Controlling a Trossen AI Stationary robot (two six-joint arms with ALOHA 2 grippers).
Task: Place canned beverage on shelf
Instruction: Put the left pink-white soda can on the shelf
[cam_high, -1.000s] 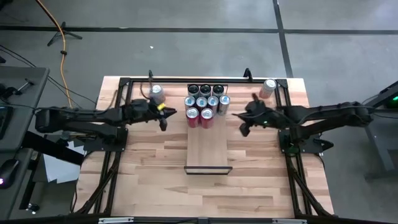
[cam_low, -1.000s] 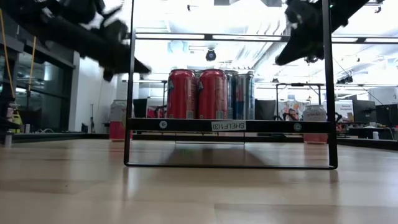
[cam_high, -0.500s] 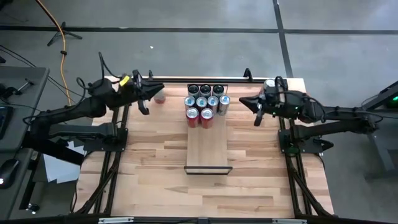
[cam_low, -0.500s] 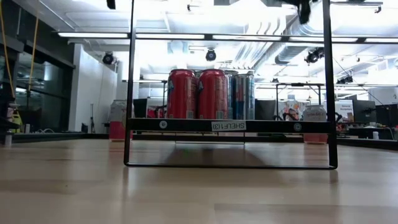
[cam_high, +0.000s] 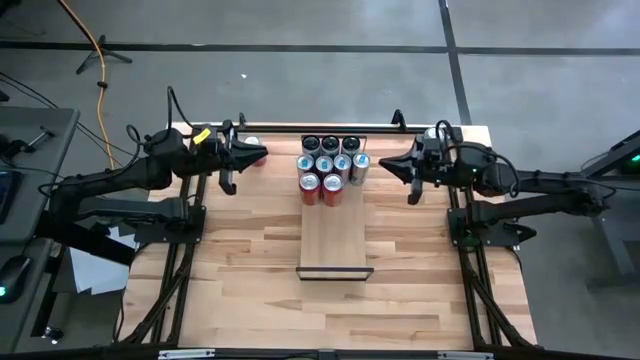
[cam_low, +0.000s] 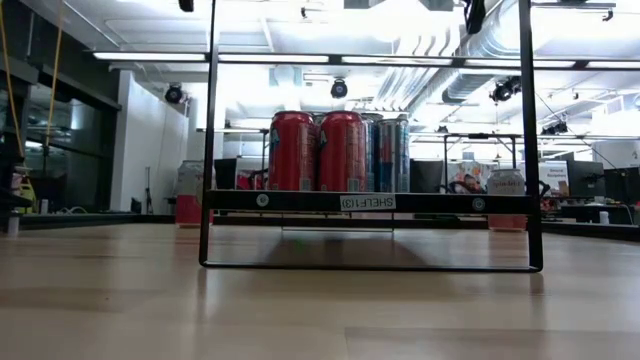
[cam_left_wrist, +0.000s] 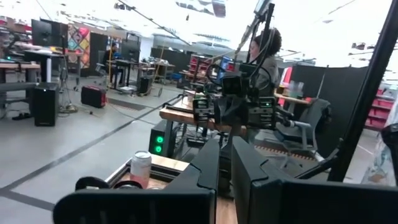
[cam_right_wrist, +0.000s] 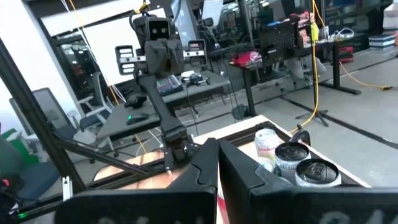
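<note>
The shelf (cam_high: 335, 235) is a pale plank on a thin dark frame, standing mid-table. Several cans (cam_high: 330, 165) stand upright on its far end, the two red ones nearest (cam_low: 318, 150). One loose can (cam_high: 250, 143) stands on the table at the far left and another (cam_high: 432, 133) at the far right, each partly hidden by an arm. My left gripper (cam_high: 260, 154) is shut and empty, high above the table to the left of the shelf cans. My right gripper (cam_high: 388, 166) is shut and empty, high to their right. Both point toward the cans.
A black rail frame (cam_high: 200, 135) runs around the table's far and side edges under both arms. Bare tabletop (cam_high: 330, 310) lies in front of the shelf. A person (cam_left_wrist: 264, 53) sits beyond the table's right side.
Both grippers have risen out of the low view. They have drawn back from beside the shelf cans toward the table's far edge, the left also toward the left edge. The cans and the shelf have stayed put.
</note>
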